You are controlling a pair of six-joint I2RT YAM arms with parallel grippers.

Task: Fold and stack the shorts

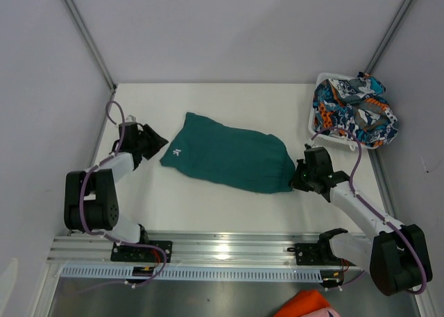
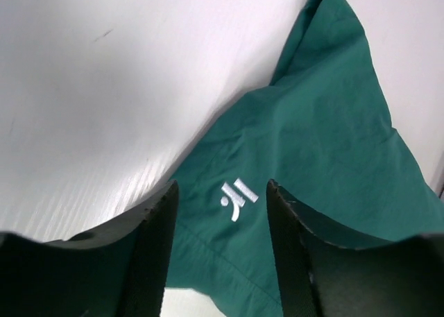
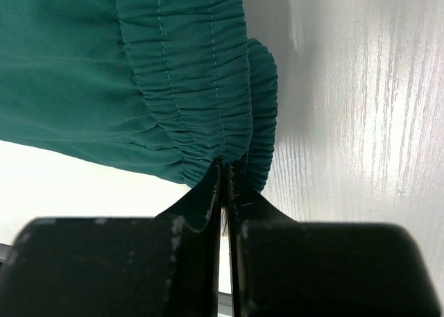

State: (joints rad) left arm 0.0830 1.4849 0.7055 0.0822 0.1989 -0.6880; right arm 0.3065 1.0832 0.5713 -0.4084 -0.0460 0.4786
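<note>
Nearest us, an orange cloth [image 1: 305, 304] sits off the desk's [image 1: 208, 209] front edge, on the near side of the right end effector [image 1: 298, 177] and well apart from it.

The right end effector is low on the desk. Its fingers [image 3: 201, 199] are pinched fully together on the gathered waistband [image 3: 208, 88] of the teal shorts [image 1: 229, 157]. The elastic edge bunches right at the fingertips, and the fabric runs away to that end effector's left.

The left end effector [image 1: 149, 140] is at the opposite end of the same pair. Its fingers [image 2: 156, 220] stand apart, partly open with a clear gap and nothing clamped. In the wrist view the leg hem lies in the gap between the fingertips, and a small white logo [image 2: 238, 199] sits just ahead of them. We cannot tell whether the fingers touch the cloth or the desk.

The teal shorts lie spread flat on the desk between the two end effectors. The leg end is at the left one and the waistband at the right one, and the pair is angled slightly across the desk.

Farther back, beyond the right end effector and to its right, a white basket [image 1: 331, 142] stands at the desk's far right corner. The printed shorts [image 1: 350, 112] are heaped in it and drape over its rim. They are well apart from the teal pair and from the left end effector.
</note>
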